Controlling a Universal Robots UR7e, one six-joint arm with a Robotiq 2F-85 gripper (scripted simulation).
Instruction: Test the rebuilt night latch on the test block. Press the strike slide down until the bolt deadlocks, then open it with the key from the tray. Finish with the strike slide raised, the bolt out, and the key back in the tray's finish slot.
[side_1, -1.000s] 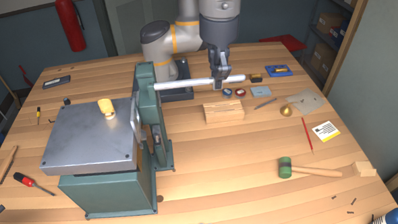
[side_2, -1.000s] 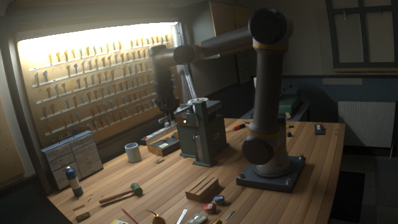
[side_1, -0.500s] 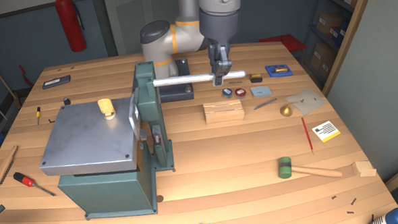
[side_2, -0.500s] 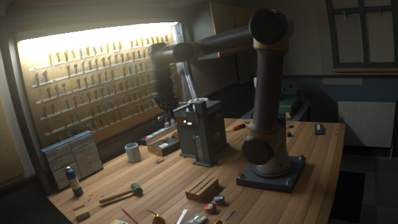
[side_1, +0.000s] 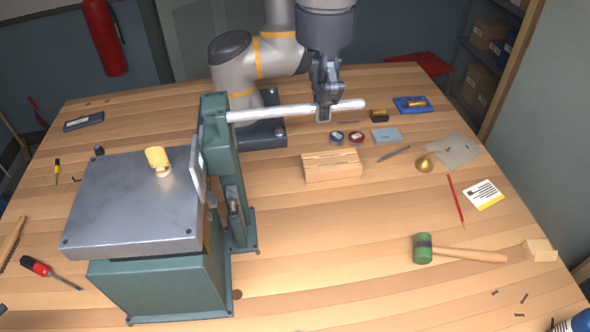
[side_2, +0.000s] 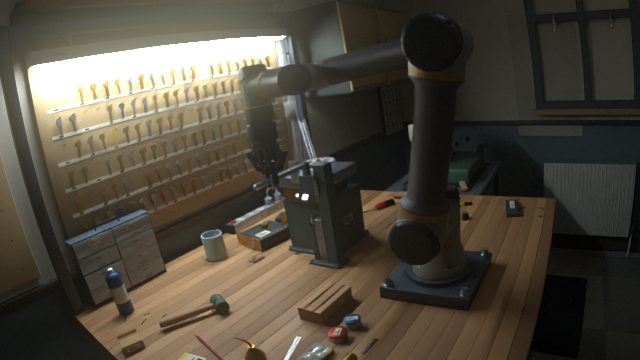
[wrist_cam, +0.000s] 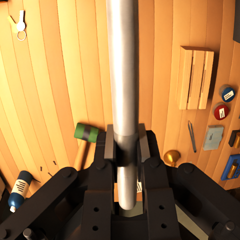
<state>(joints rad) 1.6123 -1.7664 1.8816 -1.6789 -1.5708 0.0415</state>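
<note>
On the left half of the bench stands the green test block (side_1: 165, 235) (side_2: 325, 210) with a grey steel top plate and the night latch on its face, and a long silver lever bar (side_1: 295, 110) (wrist_cam: 122, 75) sticks out sideways from the strike slide (side_1: 215, 130) near the block's top. The bar's outer end is held in my gripper (side_1: 325, 112) (wrist_cam: 125, 150) (side_2: 270, 187), which is closed around it from above. The wooden key tray (side_1: 331, 165) (wrist_cam: 195, 77) (side_2: 325, 302) lies on the bench to one side of the bar. A key (wrist_cam: 18, 25) with a ring lies on the bench apart from the tray.
A blue tray (side_1: 412, 104) with a brass part sits at the back right. Round tins (side_1: 346, 137), a grey block (side_1: 386, 135), a brass funnel (side_1: 424, 164), a red pencil (side_1: 455, 200) and a green-headed mallet (side_1: 452, 250) are scattered right of the key tray. The robot base (side_1: 260, 125) stands behind.
</note>
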